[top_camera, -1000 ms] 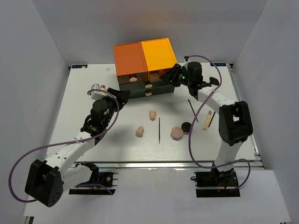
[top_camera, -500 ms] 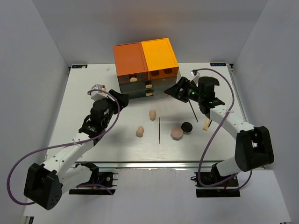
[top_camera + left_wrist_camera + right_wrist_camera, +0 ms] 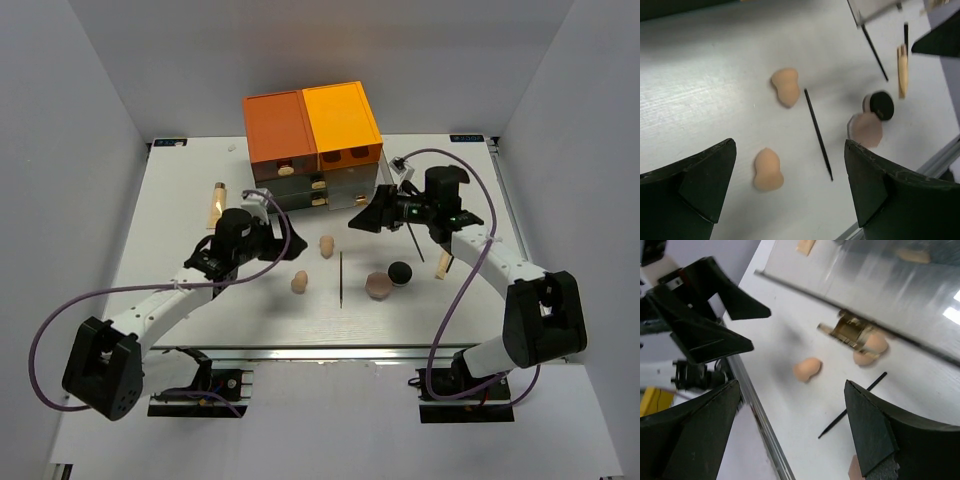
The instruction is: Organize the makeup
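Note:
The makeup lies loose on the white table (image 3: pixel 180 180). Two peach sponges (image 3: pixel 326 245) (image 3: pixel 299 283) sit in the middle, with a thin black stick (image 3: pixel 341 280) beside them. Right of the stick are the pink puff (image 3: pixel 378 286) and the black jar (image 3: pixel 400 272). One beige tube (image 3: pixel 443 258) lies at the right and another (image 3: pixel 216 203) at the left. My left gripper (image 3: pixel 275 235) is open and empty, left of the sponges (image 3: pixel 785 87) (image 3: pixel 767 169). My right gripper (image 3: pixel 368 212) is open and empty above the table, facing the sponge (image 3: pixel 807 369) and stick (image 3: pixel 852 405).
The orange-and-dark drawer box (image 3: pixel 310 125) stands at the back centre, just behind both grippers. Two more black sticks (image 3: pixel 412 235) (image 3: pixel 455 255) lie under the right arm. The table's metal front rail (image 3: pixel 760 420) runs along the near edge.
The right gripper has drawn back from the drawer box toward the table middle and opened wider. The left arm has swung right toward the sponges, opening wider and uncovering the left beige tube.

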Controlling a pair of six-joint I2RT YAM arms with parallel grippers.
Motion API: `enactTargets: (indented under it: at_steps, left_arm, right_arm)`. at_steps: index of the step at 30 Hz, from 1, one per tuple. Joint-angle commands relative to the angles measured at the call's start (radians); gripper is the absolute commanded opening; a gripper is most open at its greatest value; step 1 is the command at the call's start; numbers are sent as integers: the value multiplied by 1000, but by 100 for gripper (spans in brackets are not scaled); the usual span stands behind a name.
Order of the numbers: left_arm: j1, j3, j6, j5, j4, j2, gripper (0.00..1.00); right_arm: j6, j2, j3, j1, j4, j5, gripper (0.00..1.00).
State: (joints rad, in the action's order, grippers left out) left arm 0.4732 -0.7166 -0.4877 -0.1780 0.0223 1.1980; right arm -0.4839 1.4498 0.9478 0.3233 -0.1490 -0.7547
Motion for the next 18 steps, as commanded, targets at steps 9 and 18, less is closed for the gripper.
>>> enactTargets:
  at_steps: [9,18]
  left_arm:
    - [267,69,169,125,54,119,96]
    - [332,-17,156,451,96,284,87]
  right_arm:
    - [806,-58,97,0,607,-241,83]
    - [886,-155,2,3,580,-134,80]
